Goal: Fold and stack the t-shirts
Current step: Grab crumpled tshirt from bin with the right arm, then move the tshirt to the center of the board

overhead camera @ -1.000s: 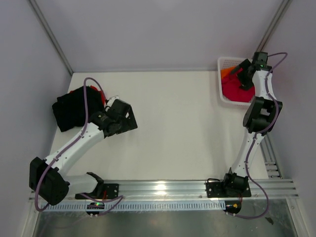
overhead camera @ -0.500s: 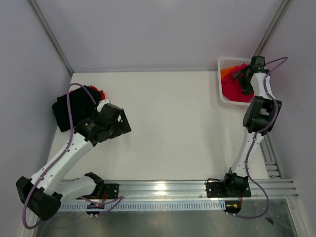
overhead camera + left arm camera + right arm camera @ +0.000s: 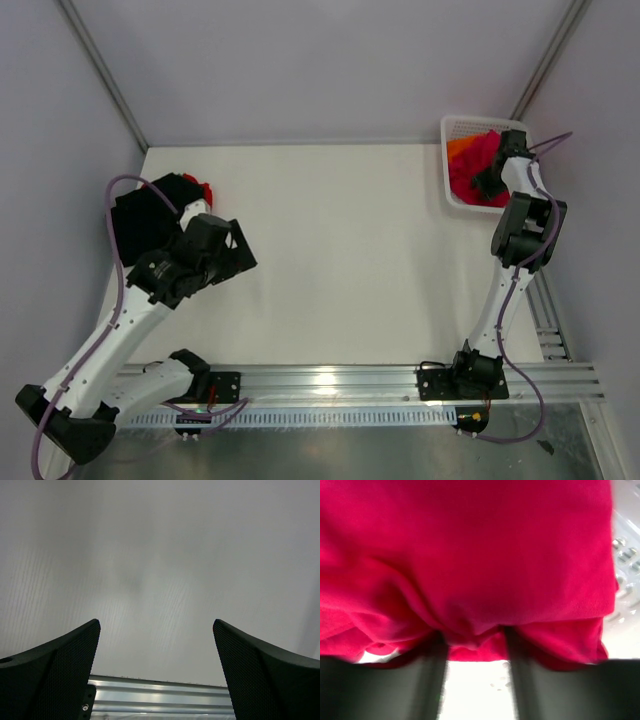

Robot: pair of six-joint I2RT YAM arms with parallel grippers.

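At the upper right of the overhead view, the right gripper (image 3: 472, 642) reaches into the white mesh basket (image 3: 447, 130). Its jaws pinch a bunched fold of the crimson t-shirt (image 3: 470, 555), which fills the wrist view and humps up level with the basket's far rim. An orange t-shirt (image 3: 460, 148) shows at the basket's left side, beside the crimson one.

The left gripper (image 3: 155, 630) is over the left part of the table (image 3: 350, 250). Its jaws are spread wide with nothing between the fingers (image 3: 60, 675), and the aluminium rail (image 3: 160, 695) shows at the bottom edge of the wrist view. The black t-shirt (image 3: 140, 220) lies in the upper left near the table's left edge, with a bit of a red t-shirt (image 3: 205, 190) at its right side. The broad middle of the table between the two arms is bare white surface.
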